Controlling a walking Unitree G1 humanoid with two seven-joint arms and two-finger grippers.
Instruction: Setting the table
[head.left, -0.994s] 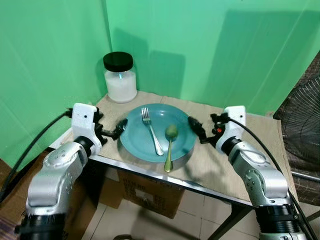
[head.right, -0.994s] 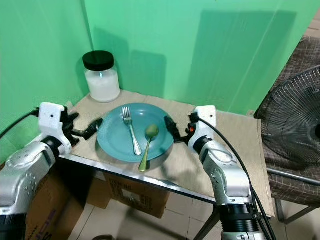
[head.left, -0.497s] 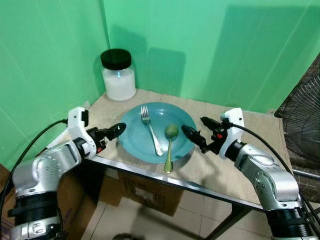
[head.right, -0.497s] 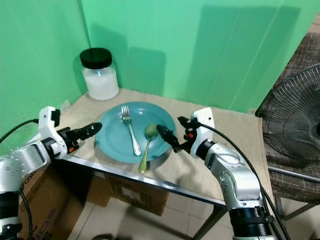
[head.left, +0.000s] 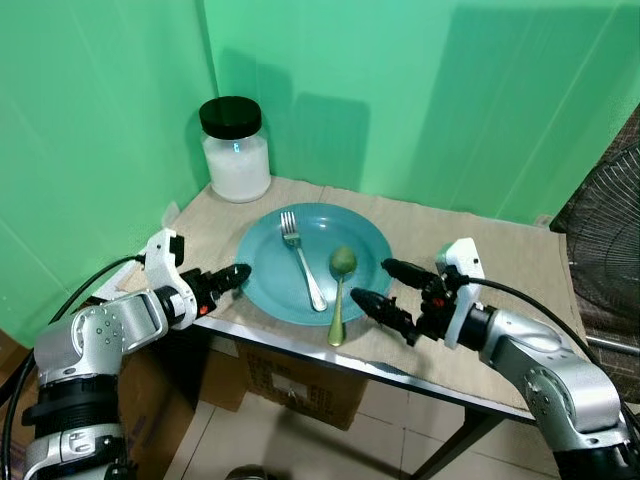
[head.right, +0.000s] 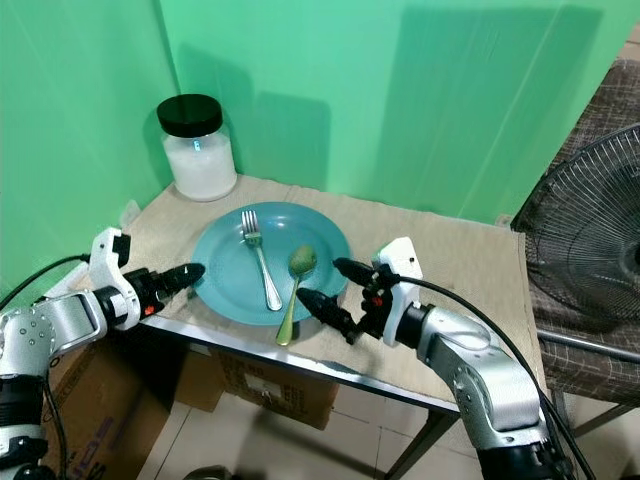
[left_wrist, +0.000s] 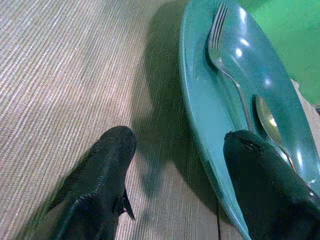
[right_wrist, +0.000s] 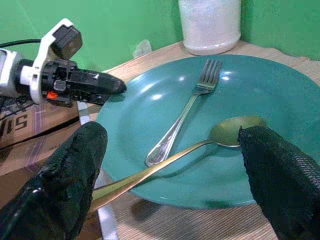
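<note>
A teal plate (head.left: 290, 290) lies on the cloth-covered table (head.left: 480, 250). On it rest a silver fork (head.left: 303, 260) and a greenish spoon (head.left: 340, 290), whose handle sticks out over the plate's near rim. My left gripper (head.left: 232, 277) is at the plate's left edge; in the left wrist view its fingers (left_wrist: 107, 165) are open, with the plate's rim (left_wrist: 200, 125) between them. My right gripper (head.left: 371, 282) hovers open at the plate's near right, just right of the spoon. In the right wrist view the spoon (right_wrist: 190, 150) and fork (right_wrist: 185, 115) lie between its fingers (right_wrist: 70, 185).
A glass jar (head.left: 235, 150) of white powder with a black lid stands at the table's back left corner. Green walls close off the back and left. A fan (head.left: 605, 250) stands to the right. A cardboard box (head.left: 300, 385) sits under the table.
My left gripper has moved lower at the plate's left edge. My right gripper has moved from the plate's right rim to its near right and spread wider. The plate, fork and spoon have stayed put.
</note>
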